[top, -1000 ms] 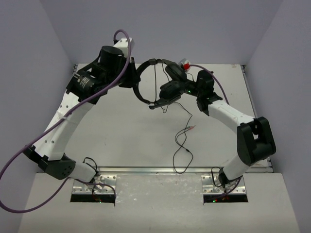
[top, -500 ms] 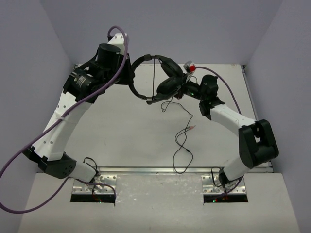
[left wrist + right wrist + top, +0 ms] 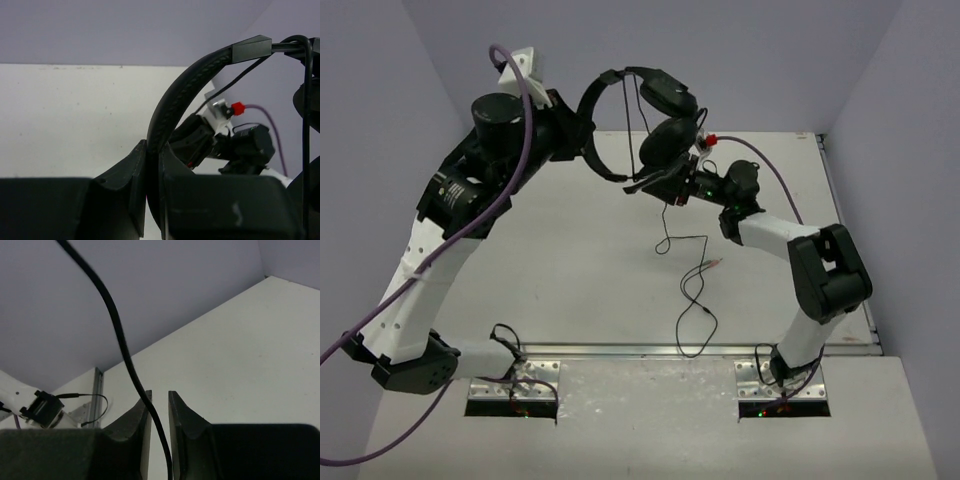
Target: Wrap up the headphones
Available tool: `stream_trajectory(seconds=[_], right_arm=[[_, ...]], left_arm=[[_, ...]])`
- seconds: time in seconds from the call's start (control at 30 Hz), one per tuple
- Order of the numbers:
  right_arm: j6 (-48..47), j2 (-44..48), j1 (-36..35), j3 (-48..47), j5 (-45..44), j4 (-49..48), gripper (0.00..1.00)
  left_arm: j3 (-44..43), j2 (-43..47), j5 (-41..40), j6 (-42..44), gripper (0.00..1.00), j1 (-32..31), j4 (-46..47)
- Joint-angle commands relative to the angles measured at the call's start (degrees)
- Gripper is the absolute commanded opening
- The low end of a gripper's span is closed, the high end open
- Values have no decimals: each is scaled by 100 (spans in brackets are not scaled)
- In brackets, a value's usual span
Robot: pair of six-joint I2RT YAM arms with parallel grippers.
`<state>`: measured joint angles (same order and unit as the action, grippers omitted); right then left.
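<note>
Top external: headphones (image 3: 665, 140) aloft near rear of desk (image 3: 570, 270). Left tool (image 3: 152, 150) clamped on headband (image 3: 175, 95); right tool (image 3: 159, 400) narrow, cable (image 3: 117, 325) between fingers (image 3: 135, 425), pinch unclear. Watch your pull: too hard drags headband from left tool; slack lets cable slip.

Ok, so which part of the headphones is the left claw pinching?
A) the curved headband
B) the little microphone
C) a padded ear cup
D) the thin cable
A: the left wrist camera shows the left claw shut on the curved headband, which arches up and away from between its fingers.
</note>
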<state>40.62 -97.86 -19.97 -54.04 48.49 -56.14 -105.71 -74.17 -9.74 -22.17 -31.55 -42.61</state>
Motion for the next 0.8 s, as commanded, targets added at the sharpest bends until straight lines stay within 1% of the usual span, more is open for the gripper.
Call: stream_trajectory(seconds=[0.0, 0.07, 0.13, 0.17, 0.2, 0.23, 0.27, 0.3, 0.33, 0.37, 0.4, 0.43, 0.47, 0.5, 0.53, 0.57, 0.6, 0.63, 0.67, 0.73, 0.77], right_arm=[[1139, -381, -226, 26, 363, -1468, 21], [1255, -531, -471, -115, 380, -1663, 21], [1159, -620, -657, -124, 276, -1672, 21], [1019, -655, -823, -150, 205, -1603, 21], [957, -672, -886, -220, 196, -1454, 20], [896, -733, -999, -230, 179, -1418, 18], [869, -751, -1035, -125, 100, -1443, 18], [860, -769, -1070, -37, 82, -1557, 18], [860, -787, -1106, 59, 73, -1636, 11], [851, -656, -1245, 530, -14, -1889, 4], [842, -655, -1247, 718, -15, -1892, 4], [842, -559, -1273, 937, -58, -2127, 2], [825, -315, -1325, 1148, -102, -2225, 1], [729, -147, -1352, 1550, -172, -2235, 1], [624, 46, -1369, 1737, -217, -2156, 1], [335, 492, -1439, 1887, -252, -2016, 1], [150, 757, -1483, 2132, -278, -1545, 1], [-70, 1021, -1536, 2204, -383, -1184, 1], [-611, 1572, -1667, 2240, -454, -301, 1], [-1220, 2120, -1949, 2170, -866, 661, 1], [-1754, 2366, -2037, 2031, -1024, 1083, 1]], left_arm=[[-432, 202, -518, -620, 0, -18, 1132], [-695, 88, -730, -761, 0, -27, 1115], [-1003, 0, -880, -815, 0, -27, 1079], [-1178, -184, -994, -824, 0, -18, 862], [-1389, -281, -1291, -858, 0, -18, 720], [-1791, -404, -1442, -841, 0, -18, 484], [-1969, -631, -1861, -806, 0, -18, 360], [-2136, -764, -2022, -736, 0, -18, 289], [-2556, -931, -2136, -649, 0, -18, 201], [-3325, -1585, -2329, -439, 0, 113, -391], [-3333, -1818, -2244, -472, 0, 114, -397], [-3490, -1985, -2165, -498, 0, 392, -502], [-3491, -2100, -2051, -542, 0, 569, -529], [-3213, -2188, -1980, -603, 0, 849, -407], [-2984, -2189, -1979, -621, 0, 957, -293], [-2808, -2189, -1962, -656, 0, 1053, -109], [-2571, -2207, -2118, -648, 0, 1150, -29], [-2542, -2250, -2216, -648, 0, 1169, -2], [-2612, -2399, -2452, -604, 0, 1204, -2], [-2682, -2566, -2707, -516, 0, 1213, 7], [-2709, -2750, -2961, -412, 0, 1230, 16]])
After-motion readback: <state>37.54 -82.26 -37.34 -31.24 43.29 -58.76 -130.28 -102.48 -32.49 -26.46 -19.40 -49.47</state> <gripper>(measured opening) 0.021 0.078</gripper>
